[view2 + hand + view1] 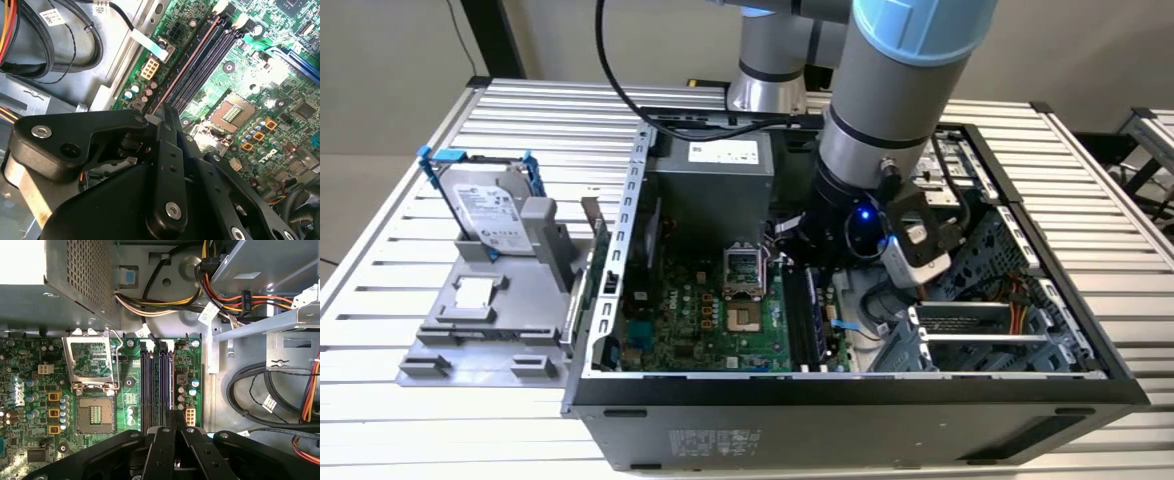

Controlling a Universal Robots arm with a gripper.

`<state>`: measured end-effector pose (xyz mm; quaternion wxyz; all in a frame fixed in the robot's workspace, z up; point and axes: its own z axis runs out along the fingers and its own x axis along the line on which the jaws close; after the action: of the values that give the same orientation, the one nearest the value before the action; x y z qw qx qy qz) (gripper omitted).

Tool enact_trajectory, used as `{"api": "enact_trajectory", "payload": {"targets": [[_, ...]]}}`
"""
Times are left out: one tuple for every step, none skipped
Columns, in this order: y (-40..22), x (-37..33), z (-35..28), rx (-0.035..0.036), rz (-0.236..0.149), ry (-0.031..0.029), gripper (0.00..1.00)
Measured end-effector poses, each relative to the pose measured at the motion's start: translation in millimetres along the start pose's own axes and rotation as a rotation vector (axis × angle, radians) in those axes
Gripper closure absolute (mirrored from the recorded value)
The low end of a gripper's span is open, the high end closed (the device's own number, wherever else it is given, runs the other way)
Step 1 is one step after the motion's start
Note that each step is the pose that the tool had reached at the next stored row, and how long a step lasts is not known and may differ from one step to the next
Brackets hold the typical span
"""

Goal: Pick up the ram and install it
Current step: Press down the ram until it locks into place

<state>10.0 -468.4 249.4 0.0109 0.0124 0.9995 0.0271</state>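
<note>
Black gripper (172, 422) fingers sat drawn together low over the near end of the memory slots (157, 385), and a thin dark edge between them looked like the ram (165, 112), though I could not be sure. Judging by this, the stick was lifted and lined up, not yet seated. Farther off lay the open processor socket (95, 415), then the grey power supply (55, 285).
</note>
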Motion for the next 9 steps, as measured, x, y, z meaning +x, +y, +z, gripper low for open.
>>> {"api": "enact_trajectory", "payload": {"targets": [[0.0,0.0,-0.1,0.0,0.0,0.0,1.0],[0.0,0.0,-0.2,0.0,-0.001,0.0,1.0],[0.0,0.0,-0.2,-0.0002,-0.007,0.0003,1.0],[0.0,0.1,-0.4,-0.0004,-0.016,0.0009,1.0],[0.0,0.1,-0.5,-0.0006,-0.03,0.0017,1.0],[0.0,0.0,-0.6,-0.0009,-0.046,0.0025,1.0],[0.0,0.0,-0.6,-0.0013,-0.064,0.0035,1.0],[0.0,0.0,-0.7,-0.0017,-0.082,0.0044,1.0],[0.1,0.0,-0.8,-0.0022,-0.099,0.0054,1.0]]}}
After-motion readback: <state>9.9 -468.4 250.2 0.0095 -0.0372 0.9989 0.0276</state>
